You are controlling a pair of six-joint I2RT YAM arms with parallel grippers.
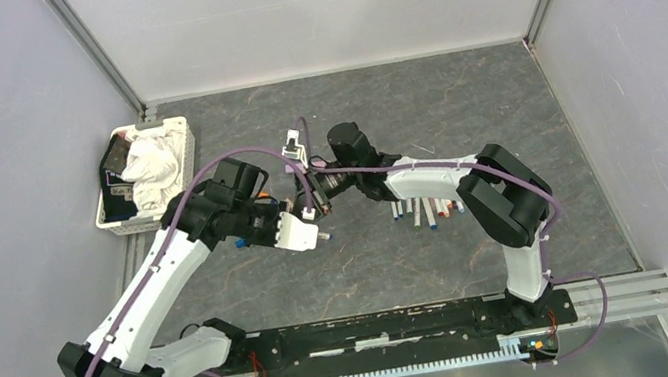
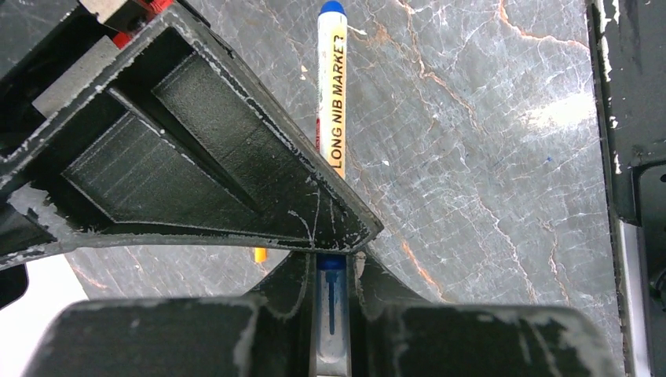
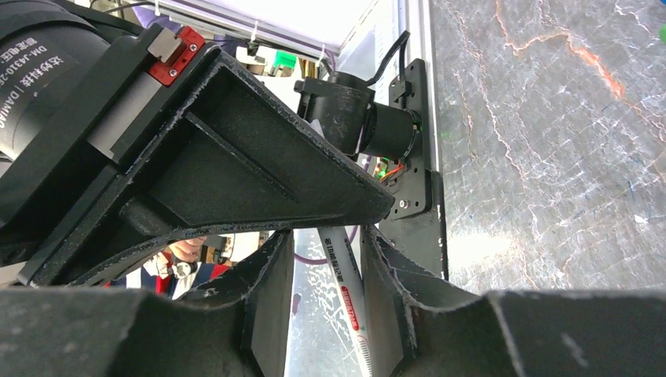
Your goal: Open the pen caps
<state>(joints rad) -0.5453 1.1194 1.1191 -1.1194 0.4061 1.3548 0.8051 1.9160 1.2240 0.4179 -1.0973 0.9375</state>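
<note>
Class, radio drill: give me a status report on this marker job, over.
Left fingers shut on white marker, blue tip outward; cap on or off unclear. Right fingers apart, a pen between them. Loose pens by right arm.

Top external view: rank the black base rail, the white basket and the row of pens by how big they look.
1. black base rail
2. white basket
3. row of pens

In the left wrist view, a white marker [image 2: 331,94] at top centre carried "LONG NIB MARKER" in black along its barrel. In the right wrist view, the black motor [image 3: 47,71] at upper left read "DM-J4310" — the rest was cut off.
</note>
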